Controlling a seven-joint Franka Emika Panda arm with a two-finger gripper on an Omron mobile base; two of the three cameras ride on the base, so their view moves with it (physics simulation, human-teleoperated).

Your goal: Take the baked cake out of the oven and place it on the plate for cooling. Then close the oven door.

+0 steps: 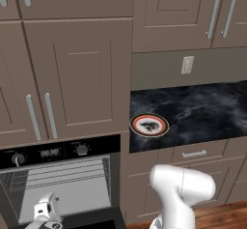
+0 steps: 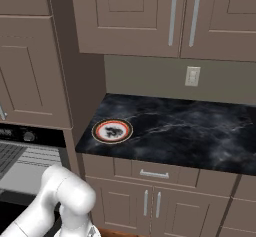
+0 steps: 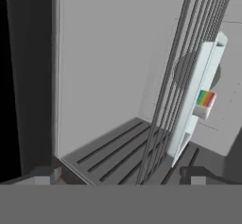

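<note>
Grey oven interior lies ahead of my gripper, whose two dark fingertips stand spread wide with nothing between them. The hand camera is rolled, so the wire rack runs nearly upright ahead and slightly right of the fingers. On the far side of the rack's bars sits a pale rectangular tray, seen edge-on, and the baked cake rests against it: a small whitish slice with a rainbow-coloured edge, ahead and to the right of the fingertips and well apart from them. I judge the open fingers are posed ready to reach in for the slice.

From the left base camera, the gripper hangs low before the oven, whose door is dropped open below the hand so the cavity can be reached. The plate, red-ringed with a dark centre, waits on the black marble counter above and to the right of the hand, close to the oven for a short carry.

The oven's small digital display shows digits too blurred for me to read.
</note>
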